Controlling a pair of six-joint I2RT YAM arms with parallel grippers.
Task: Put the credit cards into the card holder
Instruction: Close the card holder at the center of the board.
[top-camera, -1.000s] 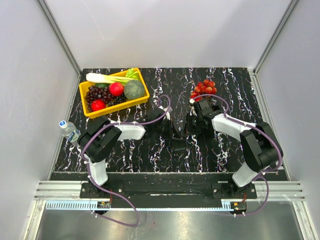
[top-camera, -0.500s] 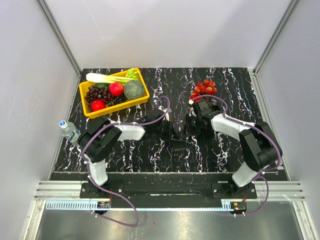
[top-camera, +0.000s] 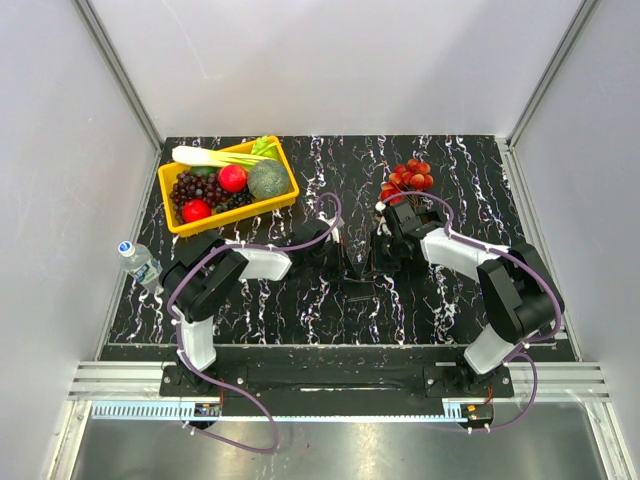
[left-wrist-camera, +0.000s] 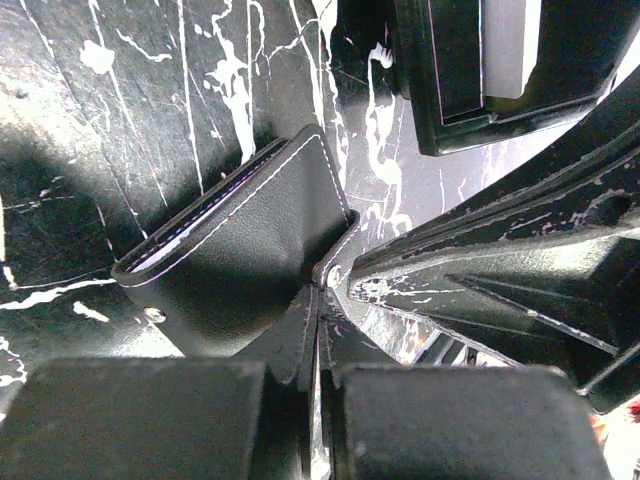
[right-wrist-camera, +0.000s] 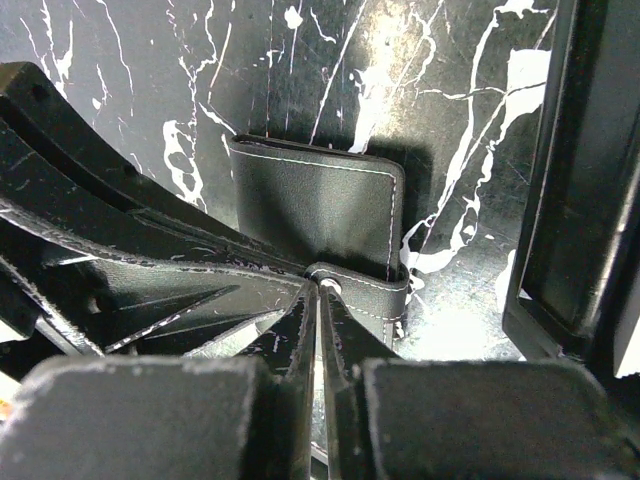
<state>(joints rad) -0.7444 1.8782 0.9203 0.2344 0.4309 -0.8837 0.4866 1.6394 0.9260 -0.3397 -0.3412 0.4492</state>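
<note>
Left arm (top-camera: 262, 264) and right arm (top-camera: 462, 252) — white link shells, black joints and bases; purple cables (top-camera: 340, 210) alongside each; matte black fingers (left-wrist-camera: 285, 350).

Robotics lab, enclosed test cell. Boxed in on three sides by plain white panel walls (top-camera: 330, 60) held in bare aluminium rails (top-camera: 115, 70). Black marble-patterned tabletop (top-camera: 470, 170) inside, sheet-metal ledge (top-camera: 350, 450) along near side. Left arm (top-camera: 262, 263) and right arm (top-camera: 520, 295) bolted side by side to black base plate (top-camera: 330, 378), purple cables (top-camera: 535, 378) looping loose from bases. Staged props around: yellow tray (top-camera: 285, 197) of fruit and vegetables, red fruit cluster (top-camera: 408, 177), water bottle (top-camera: 138, 262) at left edge. Same marbled surface close up in both wrist views.
</note>
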